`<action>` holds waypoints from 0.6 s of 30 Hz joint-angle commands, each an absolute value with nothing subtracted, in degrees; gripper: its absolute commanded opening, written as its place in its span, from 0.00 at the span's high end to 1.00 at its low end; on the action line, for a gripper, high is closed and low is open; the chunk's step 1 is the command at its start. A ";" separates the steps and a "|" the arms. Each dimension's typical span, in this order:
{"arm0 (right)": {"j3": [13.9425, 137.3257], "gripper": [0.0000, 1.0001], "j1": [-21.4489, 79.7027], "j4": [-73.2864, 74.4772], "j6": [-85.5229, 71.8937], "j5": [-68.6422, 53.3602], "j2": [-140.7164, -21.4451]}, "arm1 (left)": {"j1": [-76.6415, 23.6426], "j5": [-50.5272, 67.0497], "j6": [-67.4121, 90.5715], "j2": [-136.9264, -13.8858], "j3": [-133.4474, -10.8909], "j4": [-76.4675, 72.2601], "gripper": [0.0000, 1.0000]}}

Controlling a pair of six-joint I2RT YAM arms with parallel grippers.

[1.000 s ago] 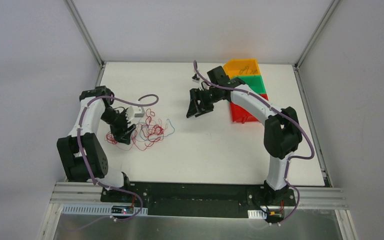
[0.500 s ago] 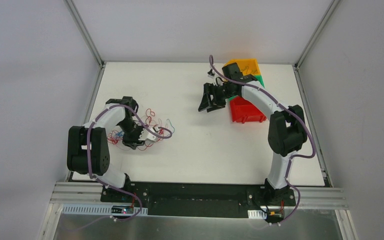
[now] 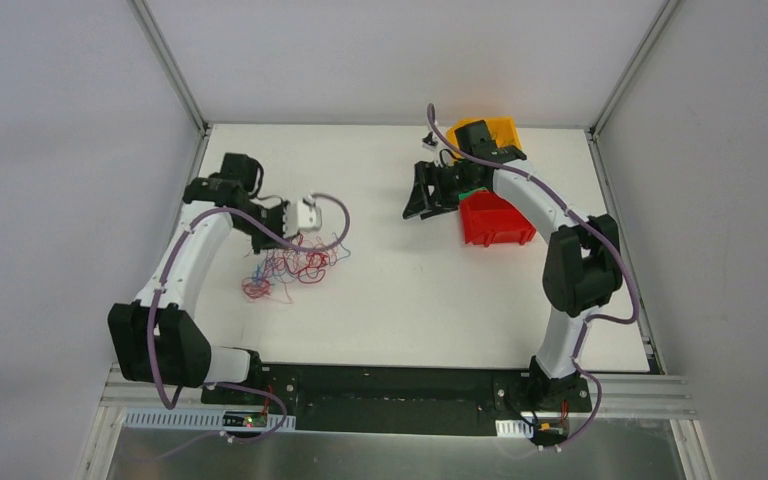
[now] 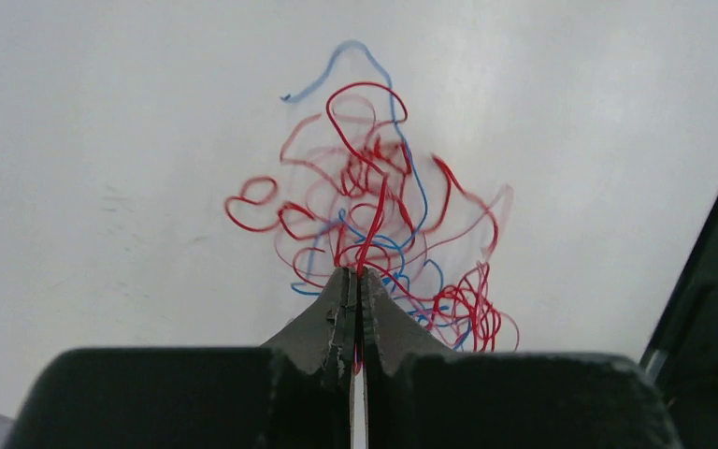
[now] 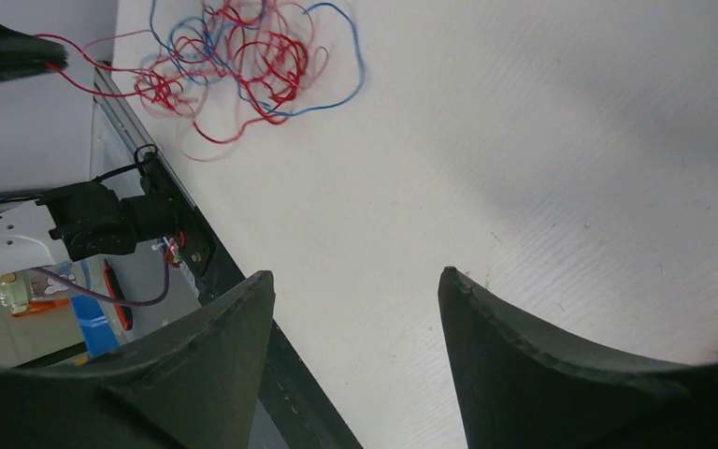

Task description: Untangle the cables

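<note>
My left jaws are clamped on one red strand of the cables (image 4: 370,229), tangled on the table (image 3: 410,300) at left. I should lift slowly so loops slip free. My right jaws gape, well apart.

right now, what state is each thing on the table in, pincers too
cables: tangled in one heap, red and blue, one red strand drawn out of it
left pincer: shut on a red strand of the cables
right pincer: open, holding nothing
red bin: upright, open top, part hidden
yellow bin: upright, mostly hidden
</note>
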State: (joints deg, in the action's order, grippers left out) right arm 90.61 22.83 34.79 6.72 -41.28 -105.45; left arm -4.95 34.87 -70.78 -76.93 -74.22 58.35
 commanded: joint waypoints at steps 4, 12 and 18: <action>91.45 0.21 26.47 17.53 9.48 -43.48 -89.64 | -5.45 51.30 -24.40 -77.39 -88.88 53.60 1.00; 96.97 0.19 34.88 6.75 6.72 -39.48 -93.91 | -5.45 56.20 -5.63 -77.30 -93.78 46.23 1.00; 98.04 0.20 40.64 3.92 11.35 -38.41 -97.40 | -5.53 59.88 -1.04 -76.32 -94.22 42.27 1.00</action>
State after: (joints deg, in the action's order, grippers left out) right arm 95.94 37.63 8.54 7.97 -39.83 -95.72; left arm -4.95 54.28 -8.47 -77.84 -92.05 46.78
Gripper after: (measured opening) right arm 0.805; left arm 0.010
